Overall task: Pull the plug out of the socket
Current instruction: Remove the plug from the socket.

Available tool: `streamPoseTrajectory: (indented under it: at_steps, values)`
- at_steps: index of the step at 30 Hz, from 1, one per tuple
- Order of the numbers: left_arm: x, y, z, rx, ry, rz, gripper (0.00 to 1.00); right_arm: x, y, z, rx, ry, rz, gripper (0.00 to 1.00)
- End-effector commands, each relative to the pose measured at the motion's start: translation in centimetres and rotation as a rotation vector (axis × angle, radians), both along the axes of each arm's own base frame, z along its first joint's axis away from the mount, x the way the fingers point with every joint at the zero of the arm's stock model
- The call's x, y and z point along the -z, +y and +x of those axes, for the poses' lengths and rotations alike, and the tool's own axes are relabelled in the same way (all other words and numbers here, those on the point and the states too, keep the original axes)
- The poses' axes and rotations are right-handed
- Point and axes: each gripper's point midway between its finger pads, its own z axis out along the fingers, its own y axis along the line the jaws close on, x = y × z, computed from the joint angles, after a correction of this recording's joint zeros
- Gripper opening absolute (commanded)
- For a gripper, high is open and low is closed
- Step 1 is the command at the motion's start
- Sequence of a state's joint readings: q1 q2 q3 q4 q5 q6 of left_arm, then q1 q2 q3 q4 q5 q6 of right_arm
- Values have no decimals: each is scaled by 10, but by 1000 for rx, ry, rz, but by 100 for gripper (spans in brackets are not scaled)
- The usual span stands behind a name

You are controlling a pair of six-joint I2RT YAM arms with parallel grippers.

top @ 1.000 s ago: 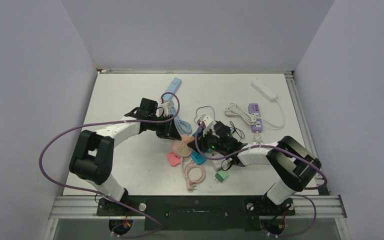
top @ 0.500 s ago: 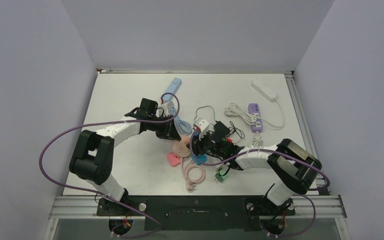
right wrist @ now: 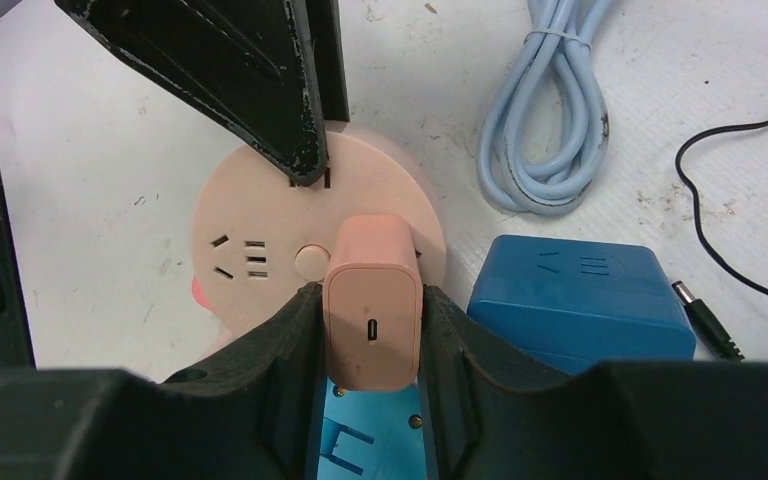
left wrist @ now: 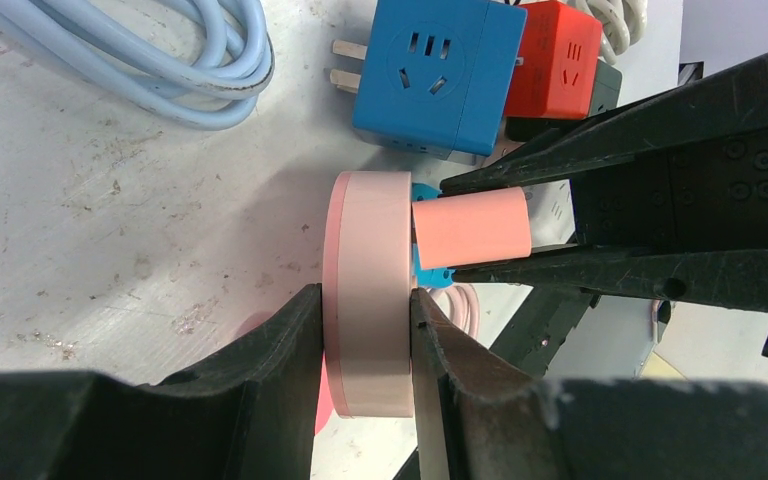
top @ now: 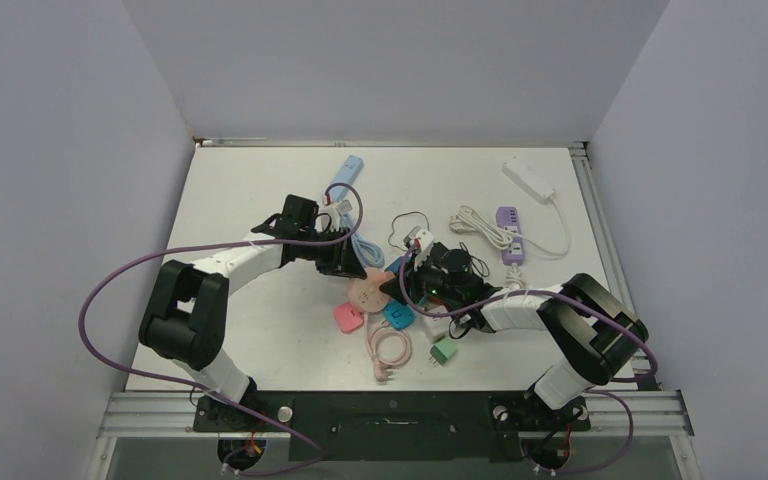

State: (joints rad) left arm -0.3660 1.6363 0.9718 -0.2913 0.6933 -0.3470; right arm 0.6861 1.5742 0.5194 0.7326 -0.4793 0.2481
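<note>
**Left fingers.** My left gripper (left wrist: 364, 300) is clamped across the thickness of the round pink socket (left wrist: 365, 230), with one finger on each flat face.

**Right fingers.** My right gripper (right wrist: 368, 292) is closed on the pink plug (right wrist: 372, 330), with a pad on each of its broad sides. The end with the small port faces my wrist camera.

**Task's thing.** The plug stands seated in the socket's face, at the middle of the table (left wrist: 80, 200), between my two arms.

**Handling (judged).**
- Both parts look like rigid, smooth, light plastic. Neither should deform, but the plug's slick sides could slide through my pads.
- The best hold is low on the plug body, close to the socket face.
- The pull should run straight along the pins. The socket is too light to stay put unbraced, so my left grip has to resist.

**Containers.** None are in view. Of the socket's own openings, one takes the plug and the slots beside it are vacant.

**Surroundings.**
- A blue cube adapter (right wrist: 575, 285) lies just beside the socket.
- A red adapter (left wrist: 560, 60) sits against the blue one.
- A coiled pale-blue cable (right wrist: 550, 120) lies beyond them.
</note>
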Motion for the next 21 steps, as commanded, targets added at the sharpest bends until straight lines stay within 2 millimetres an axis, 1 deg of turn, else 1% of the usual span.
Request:
streamPoseTrajectory:
  at_steps: [1, 4, 7, 8, 13, 21]
  values:
    - [-14, 6, 15, -23, -76, 12, 0, -30, -3, 15, 39, -75, 80, 5]
    - [-14, 7, 15, -27, -77, 15, 0, -30, -4, 16, 56, -91, 63, 5]
    - [-12, 11, 18, -47, -74, 29, 0, -30, -2, 15, 79, -139, 9, 5]
    - [-11, 13, 19, -57, -71, 36, 0, -29, 0, 11, 79, -155, -15, 5]
    - [-7, 19, 23, -90, -48, 41, 0, -30, 6, 5, 97, -224, -89, 5]
    - [-8, 19, 23, -89, -50, 34, 0, -28, 9, 4, 83, -213, -86, 5]
